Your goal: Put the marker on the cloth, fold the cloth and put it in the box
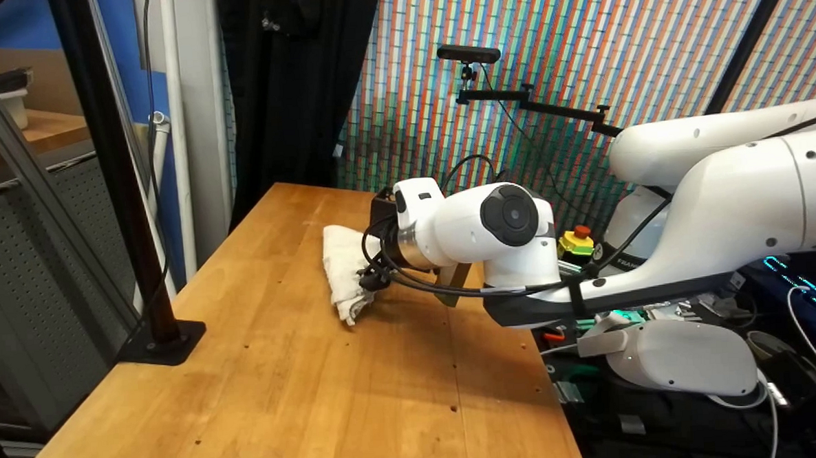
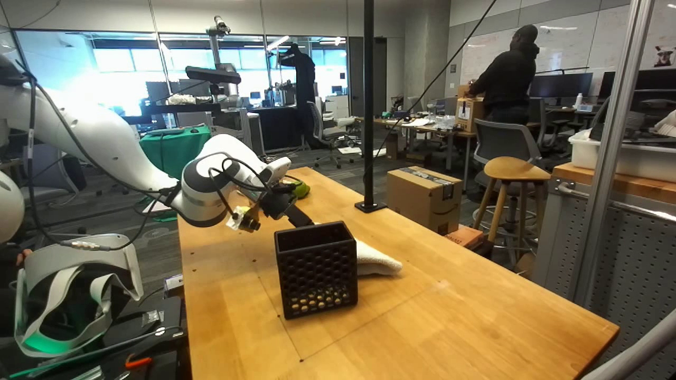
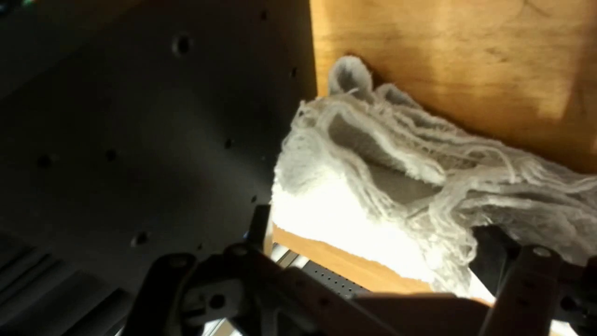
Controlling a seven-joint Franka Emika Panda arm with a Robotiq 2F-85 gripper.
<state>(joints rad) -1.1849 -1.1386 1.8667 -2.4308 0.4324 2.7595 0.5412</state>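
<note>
The cream cloth [image 1: 345, 267] lies bunched in several layers on the table, its folded edges facing the wrist camera. In an exterior view, part of the cloth [image 2: 374, 258] shows behind the black box [image 2: 317, 272], which stands upright with its top uncovered. A dark wall that looks like the box [image 3: 210, 107] fills the left of the wrist view, close beside one finger. My gripper [image 3: 372, 226] is open at the cloth's height, with part of the cloth [image 3: 336, 196] between its spread fingers. The right finger [image 3: 496, 252] touches cloth threads. The marker is hidden or out of view.
A green object [image 2: 301, 189] sits on the table [image 1: 284, 399] behind the arm. A black post [image 2: 368, 158] rises from the table's long edge. The emergency stop [image 1: 576, 241] is near the robot's base.
</note>
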